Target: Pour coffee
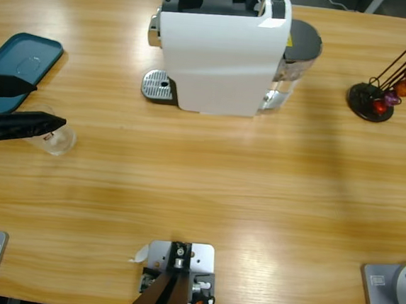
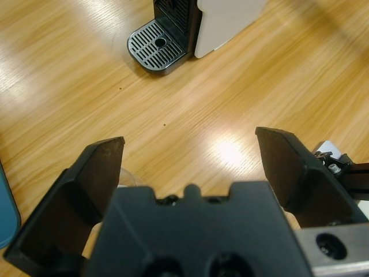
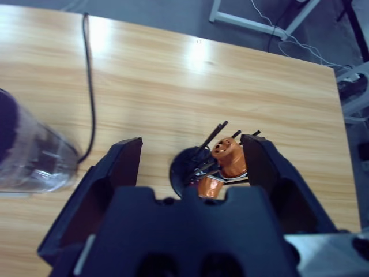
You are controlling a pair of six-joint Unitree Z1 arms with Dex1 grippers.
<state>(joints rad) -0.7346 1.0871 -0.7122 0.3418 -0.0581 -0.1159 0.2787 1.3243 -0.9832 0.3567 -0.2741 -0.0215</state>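
A small clear glass [image 1: 56,139] is seen on the tabletop [image 1: 206,195] at the far left, just beside and below the left pincer [image 1: 52,123], whose jaws are spread wide and empty. The coffee machine [image 1: 222,50] lies well right. The right pincer [image 3: 190,156], open, is over the capsule stand [image 3: 216,164].

A small clear tumbler [image 1: 56,139] stands upright near the surface's [image 1: 207,188] left edge, just in front of the teal tray [image 1: 18,65]; any coffee inside cannot be made out.

Glossy wood, plastic and metal

Varnished wooden worktop [image 1: 256,199] under a smooth white plastic coffee machine [image 1: 219,54]; slotted metal drip tray [image 2: 157,45] at its foot.
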